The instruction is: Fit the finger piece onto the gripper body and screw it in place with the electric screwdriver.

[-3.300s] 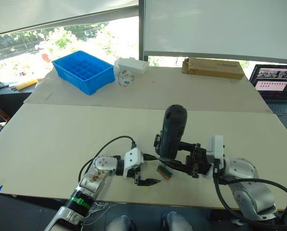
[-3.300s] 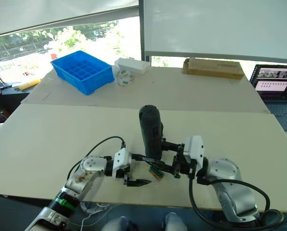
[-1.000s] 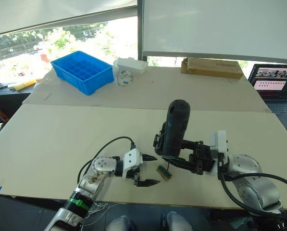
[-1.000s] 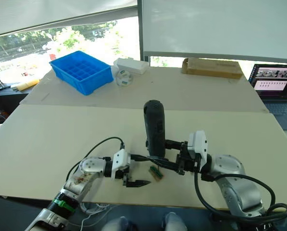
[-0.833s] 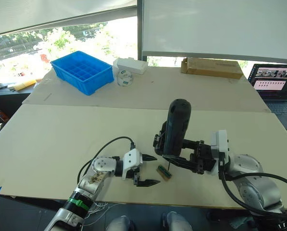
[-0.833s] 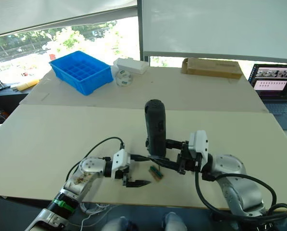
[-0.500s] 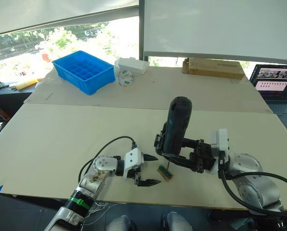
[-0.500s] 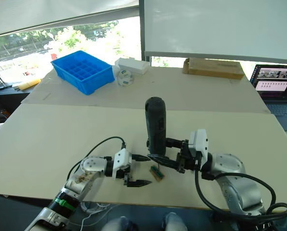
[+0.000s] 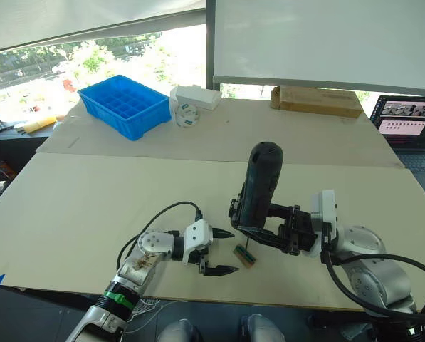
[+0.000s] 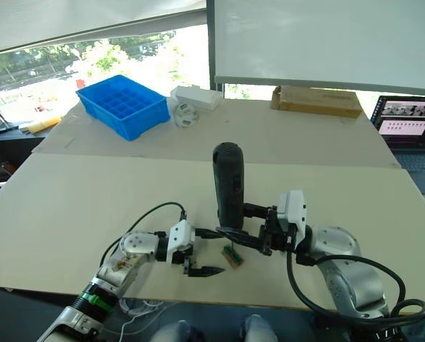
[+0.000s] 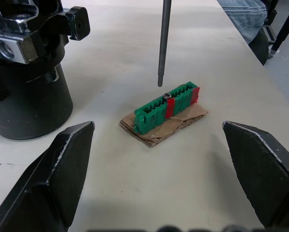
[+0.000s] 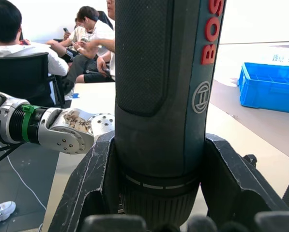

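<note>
My right gripper [image 9: 263, 231] is clamped around the electric screwdriver [image 9: 258, 185], holding it upright, its bit just above a small green block [image 11: 166, 106] on the table [image 9: 91, 192]. My left gripper [image 9: 223, 251] rests on the table spread wide, holding nothing. The gripper body [image 11: 25, 72] stands beside the block. I can't make out the finger piece.

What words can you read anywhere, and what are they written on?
"BOS", red letters running off the picture's edge, on the electric screwdriver held in the right claw.
A round logo sits below those letters; it holds no words.
Writing on the blue bin: too blurred to read.
Laptop screen: too small to read.
</note>
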